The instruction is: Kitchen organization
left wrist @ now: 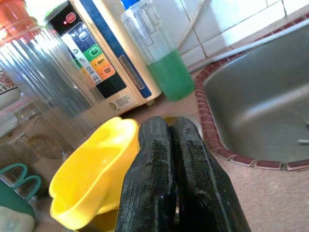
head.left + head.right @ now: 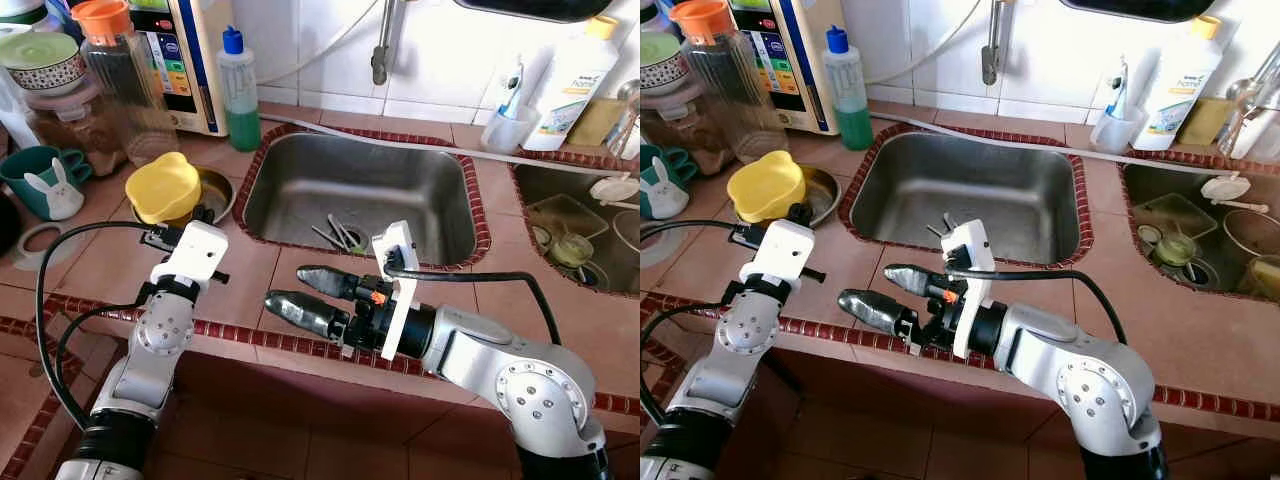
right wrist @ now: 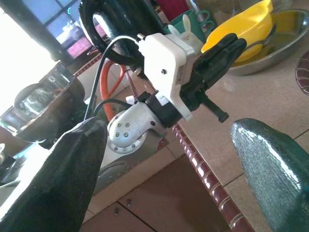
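Starting nearest me, my right gripper hovers over the worktop edge, jaws spread and empty. My left gripper, jaws pressed together, points at the yellow bowl in its steel dish. I judge this the approach; next, open and grasp its rim.
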`<state>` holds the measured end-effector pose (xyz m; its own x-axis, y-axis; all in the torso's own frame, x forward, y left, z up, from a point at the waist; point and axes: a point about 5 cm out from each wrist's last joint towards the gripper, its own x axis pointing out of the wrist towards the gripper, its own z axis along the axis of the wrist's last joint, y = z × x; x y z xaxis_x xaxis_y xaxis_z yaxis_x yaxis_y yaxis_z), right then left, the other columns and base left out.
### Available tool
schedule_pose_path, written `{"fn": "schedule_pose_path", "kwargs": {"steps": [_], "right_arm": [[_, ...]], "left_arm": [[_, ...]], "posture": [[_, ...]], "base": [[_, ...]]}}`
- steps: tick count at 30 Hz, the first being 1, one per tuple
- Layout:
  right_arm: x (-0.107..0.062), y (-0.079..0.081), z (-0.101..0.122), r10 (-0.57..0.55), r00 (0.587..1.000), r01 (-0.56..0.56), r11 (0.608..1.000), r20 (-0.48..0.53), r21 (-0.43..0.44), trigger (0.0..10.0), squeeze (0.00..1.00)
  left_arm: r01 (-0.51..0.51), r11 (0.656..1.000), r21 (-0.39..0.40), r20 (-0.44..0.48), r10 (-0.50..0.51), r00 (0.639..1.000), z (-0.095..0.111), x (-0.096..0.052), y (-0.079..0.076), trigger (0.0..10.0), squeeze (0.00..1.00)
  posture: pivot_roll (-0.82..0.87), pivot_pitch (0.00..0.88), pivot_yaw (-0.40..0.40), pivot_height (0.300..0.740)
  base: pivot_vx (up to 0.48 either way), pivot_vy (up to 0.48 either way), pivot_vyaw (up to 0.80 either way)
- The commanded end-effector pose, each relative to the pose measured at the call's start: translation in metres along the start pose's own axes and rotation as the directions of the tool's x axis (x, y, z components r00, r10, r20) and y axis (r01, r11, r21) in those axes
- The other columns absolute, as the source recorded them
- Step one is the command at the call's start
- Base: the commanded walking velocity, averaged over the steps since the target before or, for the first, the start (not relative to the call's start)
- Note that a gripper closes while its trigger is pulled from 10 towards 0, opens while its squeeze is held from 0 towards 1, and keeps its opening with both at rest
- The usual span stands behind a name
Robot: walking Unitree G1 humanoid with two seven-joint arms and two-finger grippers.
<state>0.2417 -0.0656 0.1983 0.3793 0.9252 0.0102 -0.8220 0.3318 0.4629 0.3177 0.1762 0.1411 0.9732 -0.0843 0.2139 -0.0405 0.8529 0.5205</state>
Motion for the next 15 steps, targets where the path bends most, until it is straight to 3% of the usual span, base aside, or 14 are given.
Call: {"fn": "schedule_pose_path", "kwargs": {"steps": [1, 10, 14, 15], "right_arm": [[0.001, -0.001, 0.002, -0.005, 1.0, 0.006, 1.0, 0.008, -0.007, 10.0, 0.0], [0.003, -0.007, 0.006, -0.025, 0.999, 0.025, 1.0, 0.022, -0.015, 10.0, 0.0], [0.005, -0.011, 0.008, -0.052, 0.998, 0.053, 0.998, 0.039, -0.02, 10.0, 0.0], [0.006, -0.015, 0.01, -0.076, 0.996, 0.077, 0.997, 0.055, -0.022, 10.0, 0.0]], "left_arm": [[-0.01, 1.0, -0.008, 0.031, 0.01, 0.999, 0.009, -0.001, -0.001, 0.0, 0.0], [-0.003, 0.999, -0.052, 0.09, 0.008, 0.996, 0.027, 0.001, -0.009, 0.0, 0.0], [0.016, 0.994, -0.106, 0.152, 0.0, 0.988, 0.042, 0.003, -0.014, 0.0, 0.0], [0.033, 0.988, -0.152, 0.175, -0.006, 0.985, 0.048, 0.004, -0.015, 0.0, 0.0]], "posture": [[0.01, 0.119, 0.004, 0.74], [0.01, 0.111, 0.0, 0.74], [0.01, 0.109, 0.0, 0.74], [0.01, 0.109, 0.0, 0.74]], "base": [[0.0, 0.0, 0.0], [0.0, 0.0, 0.0], [0.0, 0.0, 0.0], [0.0, 0.0, 0.0]]}}
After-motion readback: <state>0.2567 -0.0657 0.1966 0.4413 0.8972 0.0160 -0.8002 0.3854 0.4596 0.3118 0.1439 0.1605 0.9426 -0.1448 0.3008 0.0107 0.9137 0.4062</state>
